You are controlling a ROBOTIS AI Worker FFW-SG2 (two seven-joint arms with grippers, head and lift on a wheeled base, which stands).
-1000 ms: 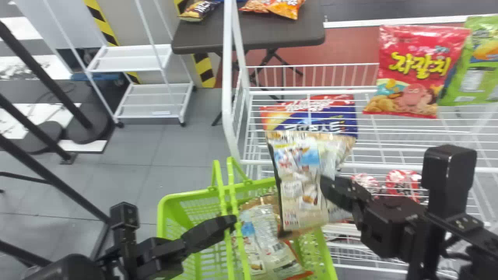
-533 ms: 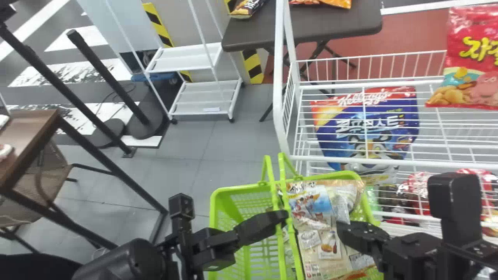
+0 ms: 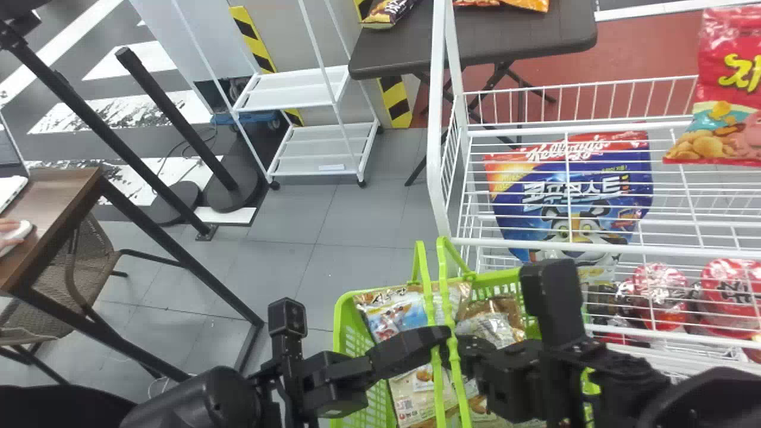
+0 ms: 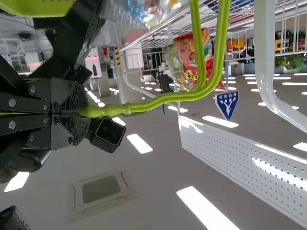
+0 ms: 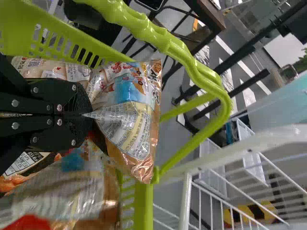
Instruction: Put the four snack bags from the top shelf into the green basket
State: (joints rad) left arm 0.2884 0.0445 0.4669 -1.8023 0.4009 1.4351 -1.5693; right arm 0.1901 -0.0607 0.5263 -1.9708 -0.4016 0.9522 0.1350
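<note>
the beige snack bag is down inside the green basket, directly off the tips of the right gripper, whose jaws are pressed together on a crumpled fold of its film. seen from the head, the bag lies to the robot's left of those jaws, its long axis running roughly away from the robot, the printed header at the far end and leaning a little left. the right arm is the one touching it and comes in across that axis, so the coming move seems to be a plain release, then a lift back to the right. the left gripper is just above the bag, its jaws clamped on the basket handle, which steadies the basket. the right jaws are close beside that handle, and i judge that backing off carelessly could snag it or drag the film up. another beige snack bag is in the basket, to the right of the pinched one. farther out, a red snack bag stands on the white wire rack to the right, and a blue cereal bag shows through its wires.
</note>
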